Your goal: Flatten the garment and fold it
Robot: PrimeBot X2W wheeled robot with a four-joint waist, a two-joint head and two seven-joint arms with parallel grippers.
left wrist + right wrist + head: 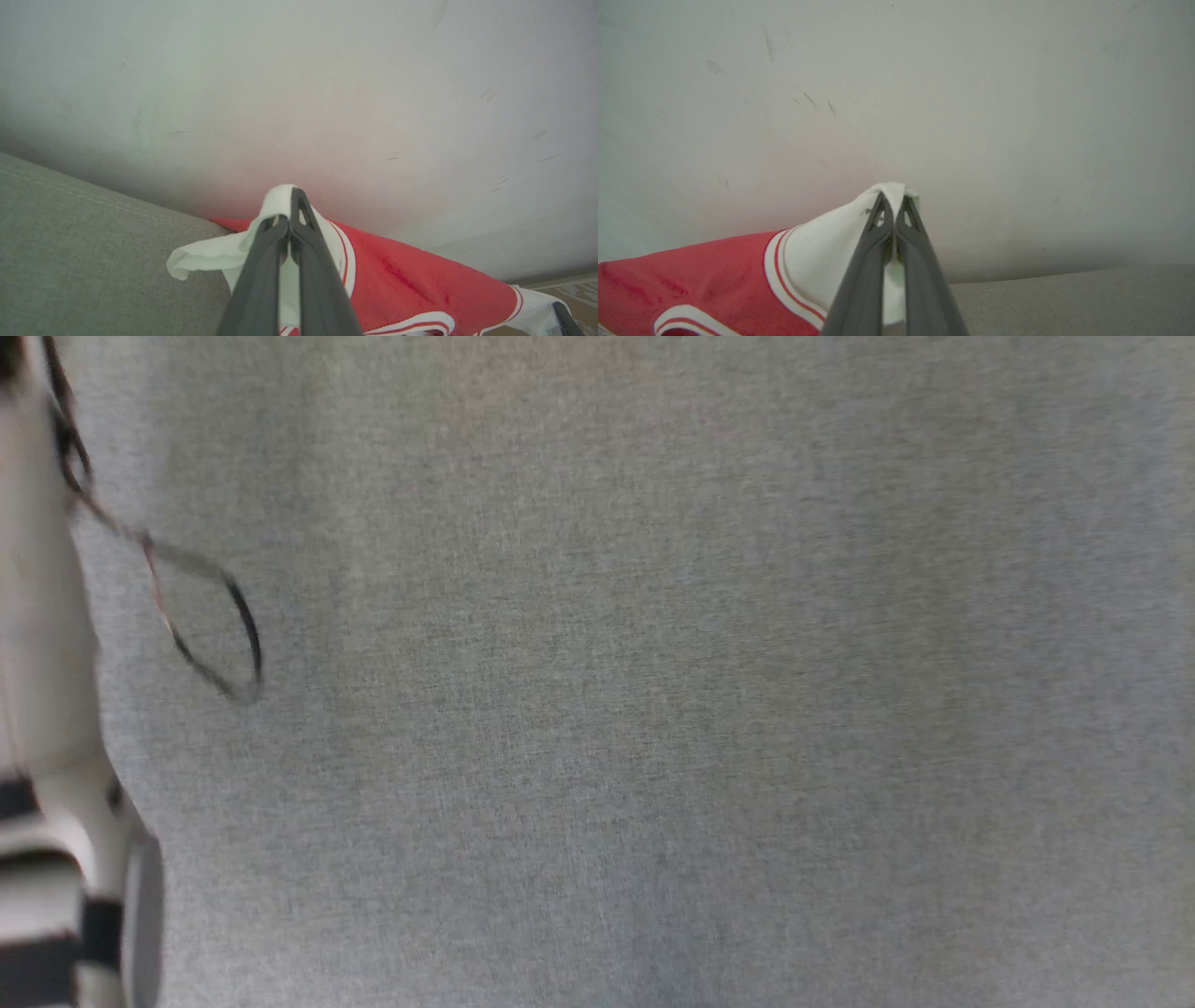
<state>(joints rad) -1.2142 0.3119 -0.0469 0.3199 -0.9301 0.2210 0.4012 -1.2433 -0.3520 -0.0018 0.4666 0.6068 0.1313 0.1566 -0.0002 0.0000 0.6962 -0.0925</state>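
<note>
White sleeve cloth sits pinched in both closed tools: left tool [287, 210] on one sleeve [210, 254], right tool [893, 205] on the other [822, 242]. That grip spreads the red shirt [411, 280] between them, raised before the wall [299, 93] over grey upholstery [93, 252], likely for laying flat.

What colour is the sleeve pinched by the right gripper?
The sleeve is white; right wrist view.

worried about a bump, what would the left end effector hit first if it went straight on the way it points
Probably the pale wall: the left end effector, shut on the shirt, points straight at it, though how far off is unclear.
</note>
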